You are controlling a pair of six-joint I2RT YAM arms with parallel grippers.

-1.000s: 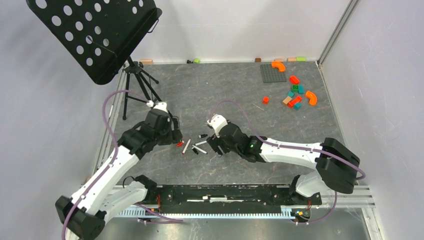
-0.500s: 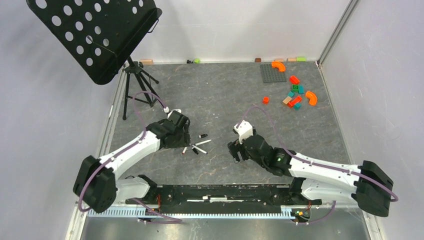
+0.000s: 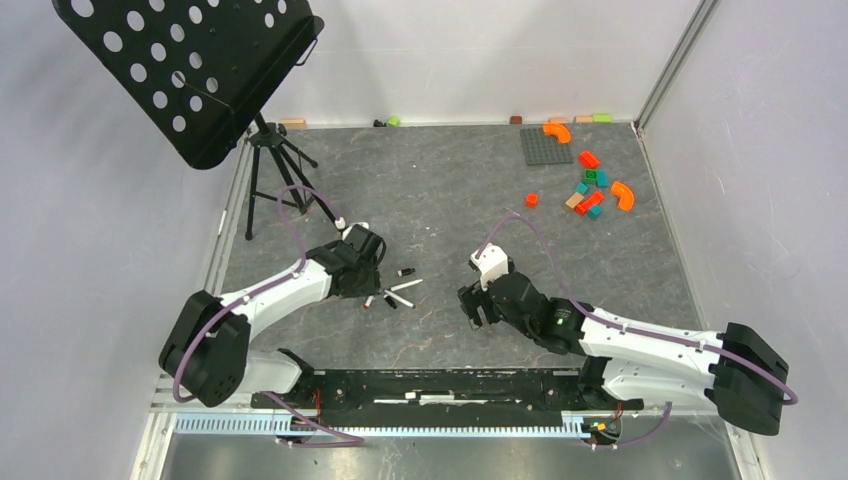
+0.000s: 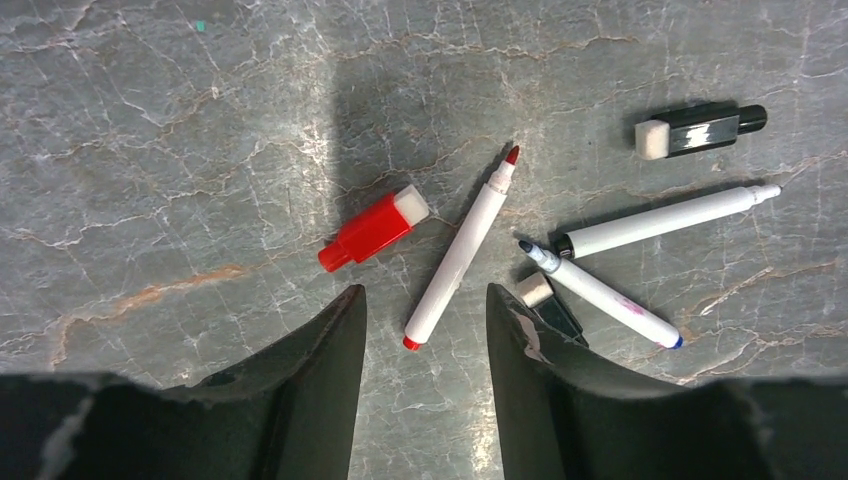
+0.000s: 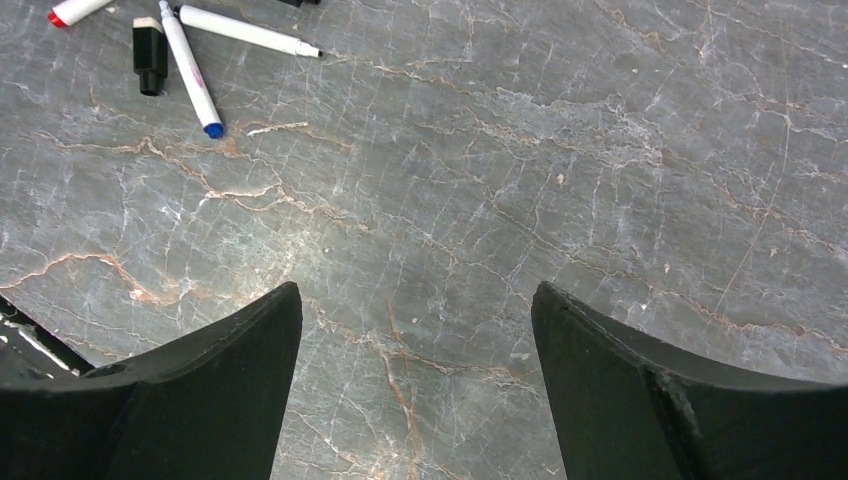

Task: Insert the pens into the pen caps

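Left gripper (image 4: 425, 300): being narrowed over the red pen (image 4: 460, 250), jaws apart, empty.
Right gripper (image 5: 415, 290): withdrawn well away from the red pen, jaws wide.
Red cap (image 4: 373, 228): lying just beside the red pen.
Meaning: 1 pen probably being claimed first.

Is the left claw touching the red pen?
Apart. The left wrist view shows the red pen lying with its near end between the jaws of the left claw, with bare table showing on both sides of it.
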